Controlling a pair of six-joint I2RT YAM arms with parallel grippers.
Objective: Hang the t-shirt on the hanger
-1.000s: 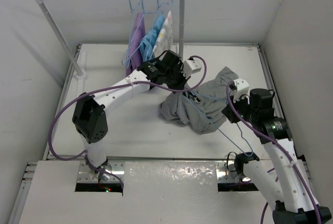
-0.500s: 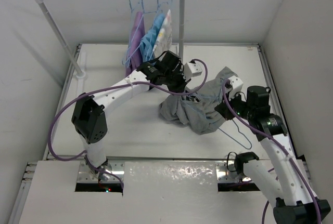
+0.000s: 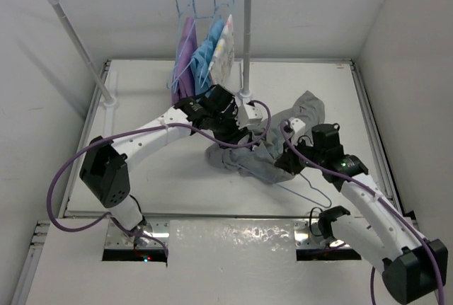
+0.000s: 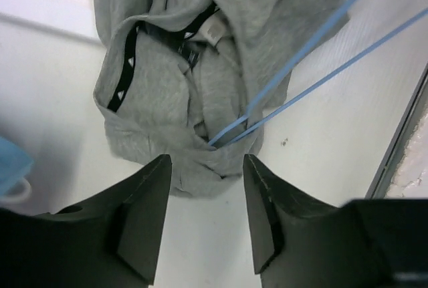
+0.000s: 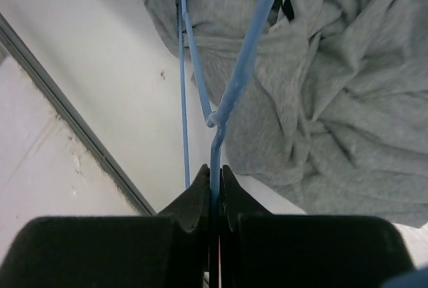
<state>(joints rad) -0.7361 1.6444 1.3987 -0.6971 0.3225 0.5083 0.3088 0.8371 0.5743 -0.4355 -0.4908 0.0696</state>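
Note:
The grey t-shirt [image 3: 258, 155] lies crumpled on the table right of centre. The light-blue wire hanger [image 3: 311, 195] lies slanted, one end pushed into the shirt's folds. My right gripper [image 3: 292, 158] is shut on the hanger's neck, right beside the shirt. In the right wrist view the hanger [image 5: 241, 74] runs up from the shut gripper [image 5: 214, 176] over the t-shirt [image 5: 334, 101]. My left gripper [image 3: 237, 134] is open and empty over the shirt's left end. In the left wrist view the gripper [image 4: 206, 162] straddles the t-shirt's [image 4: 167, 74] edge, where the hanger [image 4: 301, 54] tip enters the fabric.
A white clothes rack [image 3: 248, 36] stands at the back with purple, light-blue and floral garments [image 3: 205, 50] on hangers, just behind my left arm. The table's metal rim [image 3: 368, 121] runs along the right, and shows in the right wrist view [image 5: 67, 114].
My right gripper has moved left and forward with the hanger, pushing it further into the shirt. My left gripper has moved left and lower. The shirt has bunched and shifted left.

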